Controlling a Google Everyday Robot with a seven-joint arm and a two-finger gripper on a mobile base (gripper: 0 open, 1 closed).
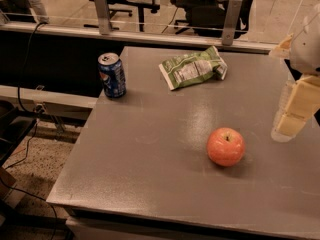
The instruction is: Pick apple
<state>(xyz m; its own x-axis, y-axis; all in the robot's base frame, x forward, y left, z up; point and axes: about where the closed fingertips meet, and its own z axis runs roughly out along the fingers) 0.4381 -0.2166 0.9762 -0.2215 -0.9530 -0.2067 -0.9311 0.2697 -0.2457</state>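
The apple [226,146] is round and orange-red with a stem dimple on top. It sits on the grey table [150,149], right of centre and toward the near edge. My gripper [294,115] hangs at the right edge of the view, pale and blurred, above the table. It is to the right of the apple and a little higher, apart from it and holding nothing that I can see.
A blue soda can [112,75] stands upright near the table's far left edge. A green chip bag [194,67] lies at the back centre. A glass railing and office chairs are behind the table. Floor and cables are to the left.
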